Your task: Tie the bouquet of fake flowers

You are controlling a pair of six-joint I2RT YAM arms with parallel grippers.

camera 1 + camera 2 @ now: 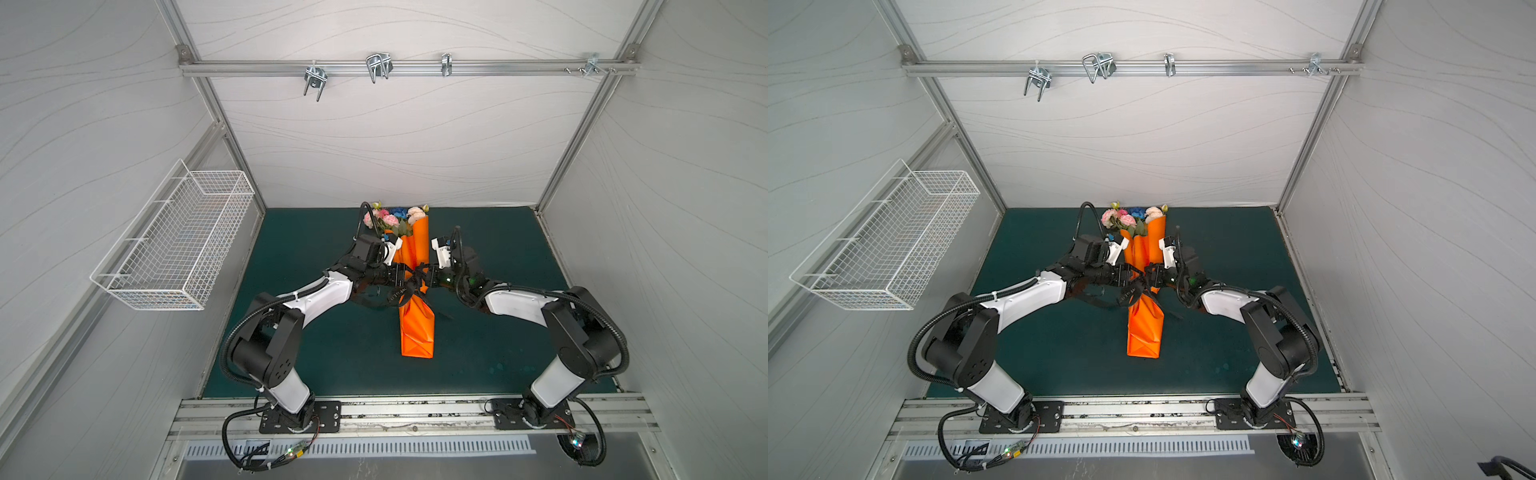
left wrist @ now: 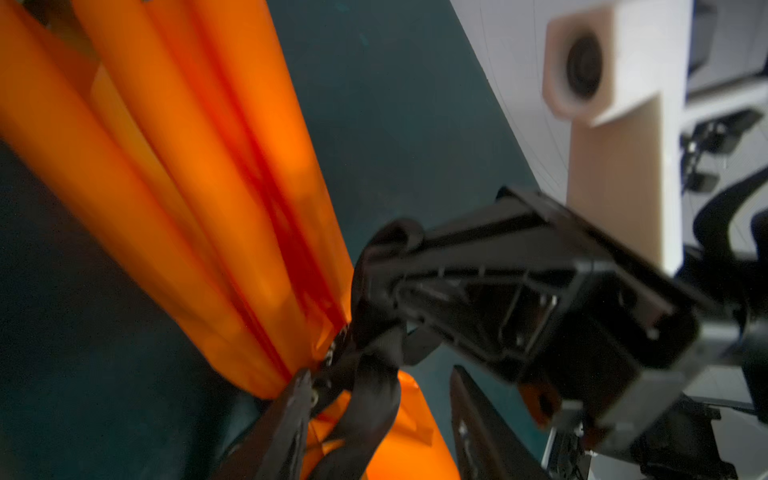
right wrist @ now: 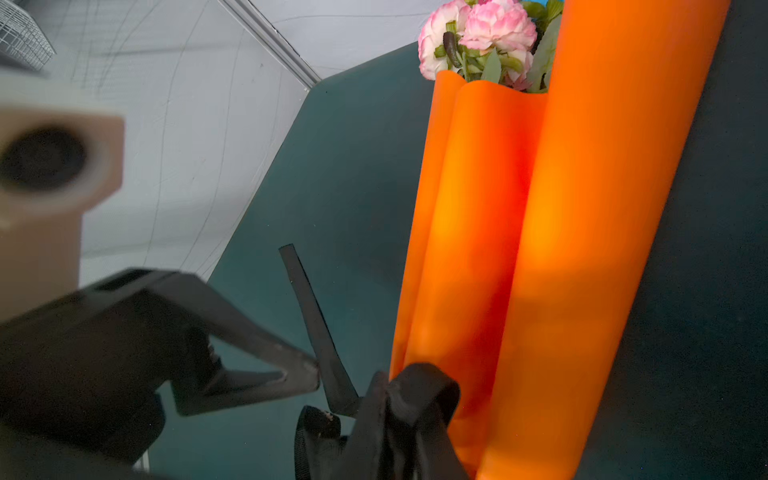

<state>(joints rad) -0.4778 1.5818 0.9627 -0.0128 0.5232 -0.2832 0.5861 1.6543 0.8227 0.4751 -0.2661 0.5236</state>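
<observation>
At the left, my left gripper point(image 1: 404, 277) sits low over the dark green table mat point(image 1: 311, 345), its black jaws parted and gripping nothing I can make out, tips just beside the knotted black printed ribbon point(image 1: 399, 294). That ribbon cinches the waist of the bouquet of fake flowers point(image 1: 395, 217), pink, peach and blue blossoms rolled in a glossy orange paper sheet point(image 1: 417, 332), lying mid-table with its long axis near to far and blossoms at the far end. At the right, my right gripper point(image 1: 431, 279) is pinched closed on a ribbon loop; both arms are equally near, so I judge the next pull runs sideways across that axis.
</observation>
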